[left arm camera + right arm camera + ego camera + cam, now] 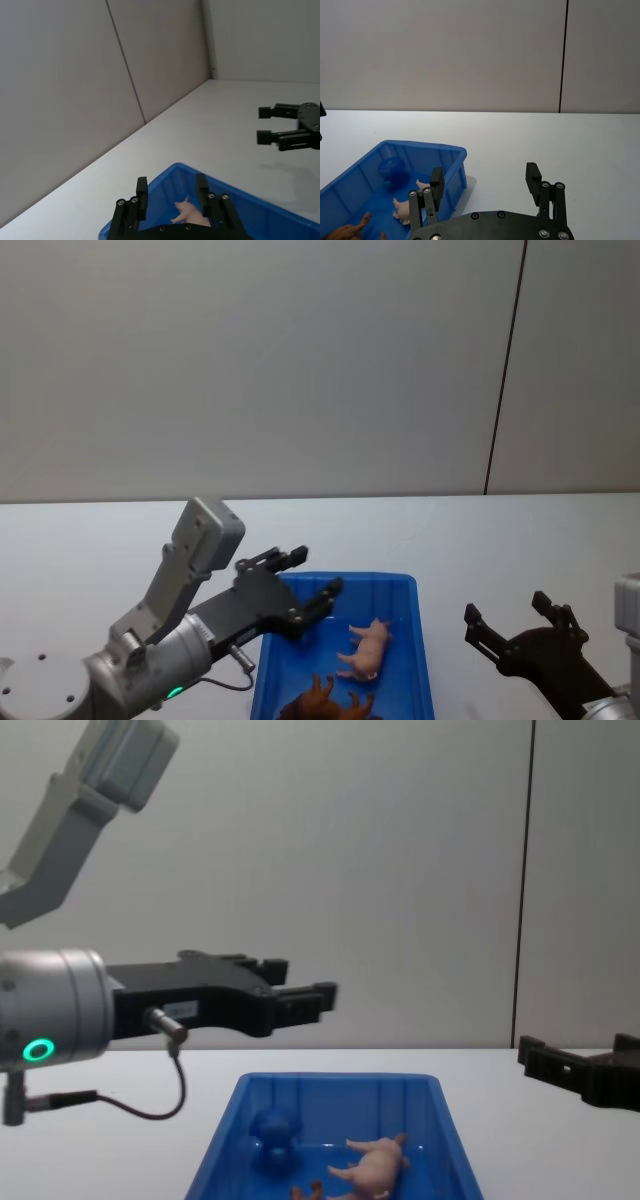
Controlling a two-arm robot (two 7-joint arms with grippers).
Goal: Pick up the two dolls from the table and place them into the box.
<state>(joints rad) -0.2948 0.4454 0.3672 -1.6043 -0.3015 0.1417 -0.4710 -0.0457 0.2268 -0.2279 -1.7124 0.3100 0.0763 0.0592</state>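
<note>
Pink pig and brown lion both lie inside the blue box, so with left end effector and right end effector spread empty, little risk remains beyond the left clipping the rim.

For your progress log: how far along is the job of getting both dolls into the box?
Done: the pink pig and the brown lion both lie inside the blue box. In hand: nothing; the left gripper above the box and the right gripper beside it are open. Left: seemingly nothing.

White table (blue box atop)
</note>
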